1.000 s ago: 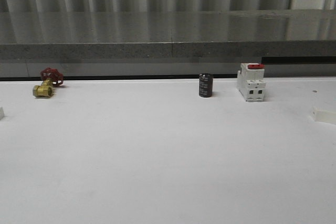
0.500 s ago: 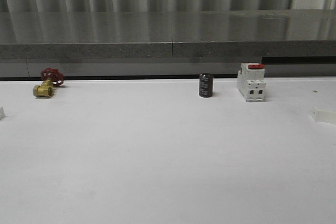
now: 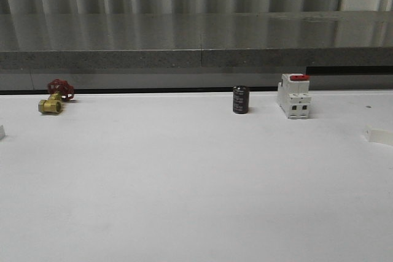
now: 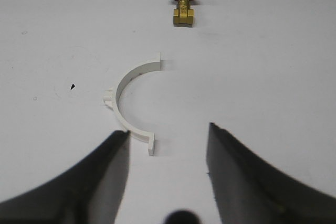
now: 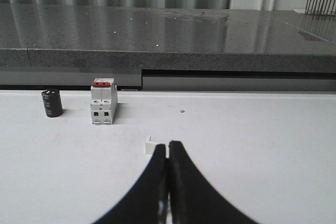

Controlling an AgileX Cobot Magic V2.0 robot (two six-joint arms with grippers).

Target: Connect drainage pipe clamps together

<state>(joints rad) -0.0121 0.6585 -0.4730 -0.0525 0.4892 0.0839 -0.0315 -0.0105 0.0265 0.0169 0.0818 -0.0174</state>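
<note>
One white half-ring drainage pipe clamp (image 4: pixel 125 98) lies flat on the white table, its near end tab well below the tips of my left gripper (image 4: pixel 167 129). That gripper is open and hovers well above the clamp without touching it. A sliver of this clamp (image 3: pixel 1 131) shows at the left edge of the front view. My right gripper (image 5: pixel 168 144) is shut on nothing; the second clamp (image 5: pixel 150 147) lies on the table, its end tab showing beside the tips. The same clamp (image 3: pixel 381 135) shows at the right edge of the front view.
A brass valve with a red handwheel (image 3: pixel 54 97) sits at the back left, a black cylinder (image 3: pixel 241 100) and a white breaker with a red switch (image 3: pixel 294 96) at the back right. A grey stone ledge (image 3: pixel 196 41) runs behind the table.
In the front view, everything has stayed put.
</note>
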